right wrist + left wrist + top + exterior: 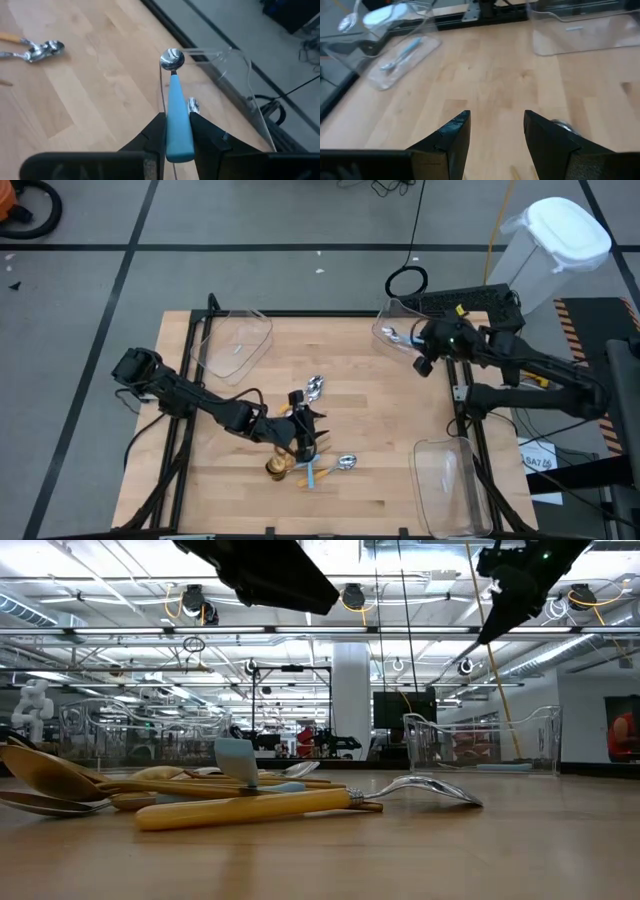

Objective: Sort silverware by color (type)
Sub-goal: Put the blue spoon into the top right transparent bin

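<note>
Loose silverware [300, 463] lies piled on the wooden table: gold spoons [50, 775], an orange-handled spoon [250, 808] and a light blue handle [238, 760]. My left gripper [305, 442] hangs open just above this pile, with a silver bowl [562, 125] beside one finger. My right gripper [425, 360] is at the far right, shut on a light-blue-handled spoon [175, 100] above the rim of a clear bin [400, 330]. Another blue-handled spoon [402, 55] lies flat in that bin. My right gripper pinches the spoon's light blue handle [179, 135] between its two fingers, toward the handle's free end. The fingers slant down and the spoon runs along them, sticking out ahead. It is lifted clear, with its silver bowl [172, 59] over the bin's rim.
A second clear bin [235, 340] stands at the far left and a third [450, 485] at the near right. Two more spoons [35, 50] lie at the pile's far edge, just behind my left gripper. Black rails [465, 420] run along the table's sides.
</note>
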Action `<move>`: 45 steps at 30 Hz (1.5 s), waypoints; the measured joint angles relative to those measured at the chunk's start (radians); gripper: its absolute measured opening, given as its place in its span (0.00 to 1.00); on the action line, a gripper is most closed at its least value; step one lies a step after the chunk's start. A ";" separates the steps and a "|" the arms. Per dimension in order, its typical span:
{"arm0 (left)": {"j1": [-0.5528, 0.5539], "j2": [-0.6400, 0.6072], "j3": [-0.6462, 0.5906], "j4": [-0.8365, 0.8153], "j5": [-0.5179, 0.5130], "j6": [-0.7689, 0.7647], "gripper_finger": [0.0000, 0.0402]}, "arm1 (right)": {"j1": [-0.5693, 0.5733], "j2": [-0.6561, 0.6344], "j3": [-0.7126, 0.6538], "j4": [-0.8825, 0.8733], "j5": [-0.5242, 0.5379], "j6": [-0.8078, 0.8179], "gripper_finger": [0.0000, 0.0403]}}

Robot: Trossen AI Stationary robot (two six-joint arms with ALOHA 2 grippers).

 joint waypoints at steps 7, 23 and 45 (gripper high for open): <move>-0.020 0.000 0.000 0.000 0.051 -0.006 0.46 | -0.153 0.054 0.000 0.000 -0.114 -0.089 0.15; -0.067 0.002 -0.001 -0.057 0.075 -0.033 0.46 | -0.383 0.250 0.000 0.015 -0.243 -0.235 0.15; -0.087 0.002 -0.001 -0.067 0.075 -0.081 0.46 | -0.420 0.389 0.000 0.039 -0.244 -0.293 0.19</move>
